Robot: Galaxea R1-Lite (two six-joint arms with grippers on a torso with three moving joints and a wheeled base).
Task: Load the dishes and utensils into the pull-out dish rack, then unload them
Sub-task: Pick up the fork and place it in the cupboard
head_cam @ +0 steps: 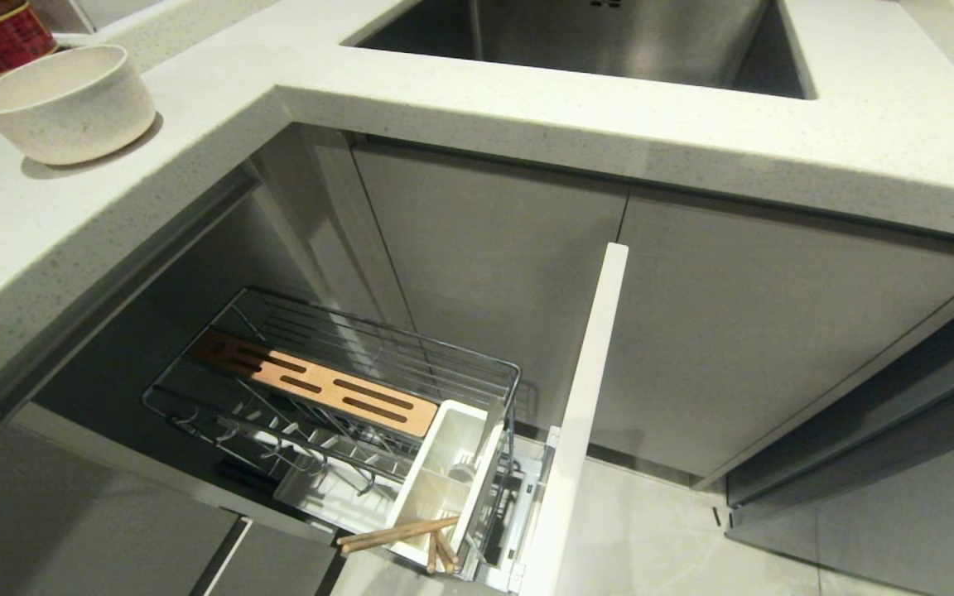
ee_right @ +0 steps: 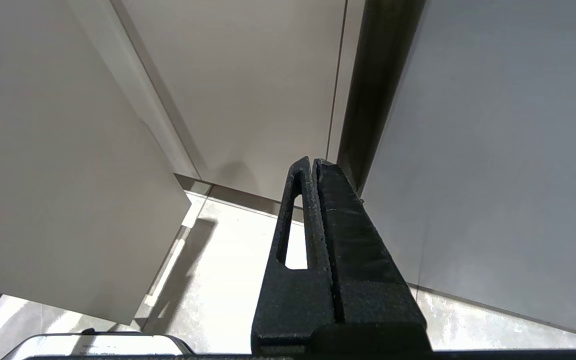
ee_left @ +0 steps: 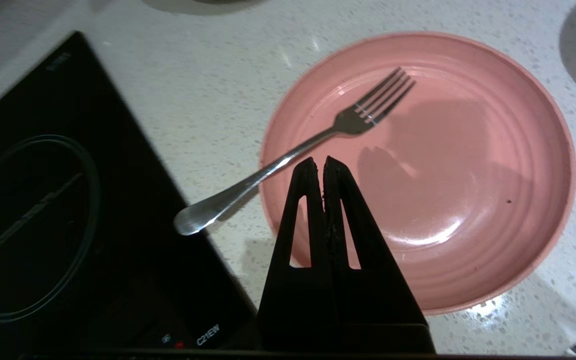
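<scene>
Two black fingers of the left end effector (ee_left: 318, 165) stand pressed together, holding nothing, poised above the near rim of the pink plate (ee_left: 468, 165) at centre right of the left wrist frame. Just beyond the tips lies the fork (ee_left: 288, 157), tines resting on the plate toward the upper right, handle running off the rim to the lower left and ending on the white desk (ee_left: 193, 85) at the edge of the black cooktop (ee_left: 43, 210). Its long axis crosses the closed fingers at a slant, so the coming grasp appears to turn on opening and squaring the fingers across the handle. The left arm is plainly the nearer one.

Lower in the head frame, the pull-out dish rack (head_cam: 344, 364) stands drawn out, chopsticks (head_cam: 398, 534) already leaning in its white caddy (head_cam: 444, 472). The speckled bowl (head_cam: 67, 103) waits on the desk at upper left. The right end effector (ee_right: 313, 165), also closed and empty, hangs parked before the cabinet doors (ee_right: 248, 85).
</scene>
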